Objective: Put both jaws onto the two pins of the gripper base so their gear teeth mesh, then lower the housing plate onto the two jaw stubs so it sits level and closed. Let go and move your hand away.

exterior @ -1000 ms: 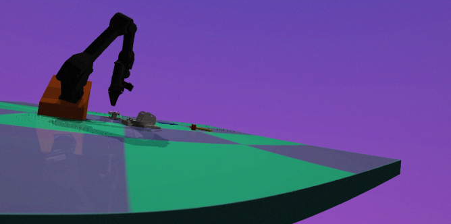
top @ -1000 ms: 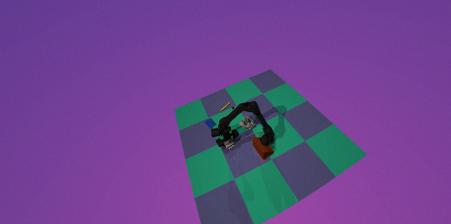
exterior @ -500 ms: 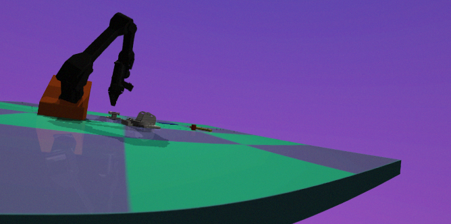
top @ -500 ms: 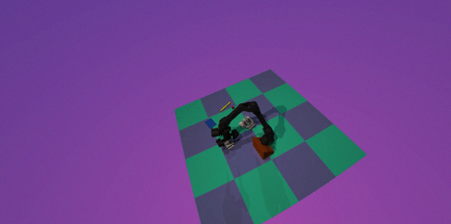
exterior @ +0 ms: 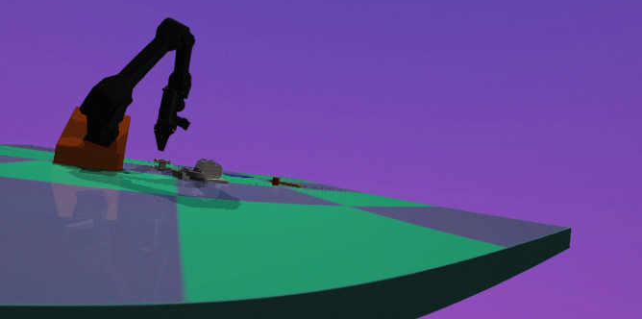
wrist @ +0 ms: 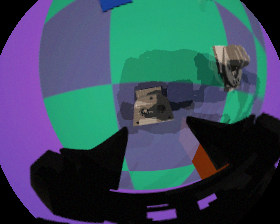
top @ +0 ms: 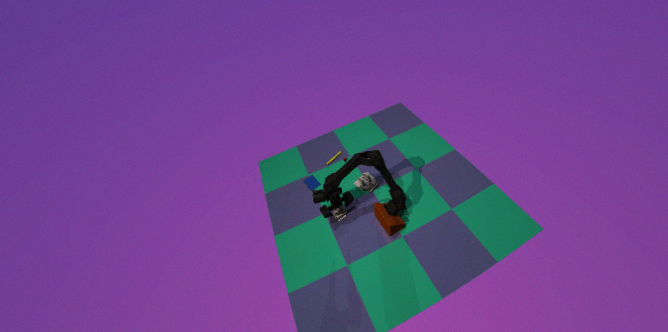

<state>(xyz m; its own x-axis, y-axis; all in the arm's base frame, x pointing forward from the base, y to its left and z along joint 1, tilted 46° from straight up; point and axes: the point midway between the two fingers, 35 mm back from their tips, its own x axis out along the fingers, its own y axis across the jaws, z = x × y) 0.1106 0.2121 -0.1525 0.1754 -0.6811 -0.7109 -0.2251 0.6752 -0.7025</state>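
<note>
My gripper (exterior: 161, 148) (wrist: 157, 124) is open and empty, pointing down above a small pale grey part. This small part (top: 340, 214) (exterior: 161, 164) (wrist: 153, 115) has a flat, roughly trapezoid plate with small holes or pins, partly in shadow. A larger grey cluster (top: 366, 182) (exterior: 208, 169) (wrist: 231, 62) lies apart from it, at the upper right in the wrist view, with a rounded piece standing up. The frames are too coarse to tell which of these parts are the base, the jaws and the housing plate, or whether any gear teeth mesh.
A blue flat square (top: 312, 182) (wrist: 116, 4), a yellow bar (top: 334, 158) (exterior: 290, 184) and a small red block (top: 345, 159) (exterior: 275, 181) lie farther out on the checkered table (top: 385, 276) (exterior: 269, 246). The arm stands on an orange base (top: 389, 220) (exterior: 88, 156).
</note>
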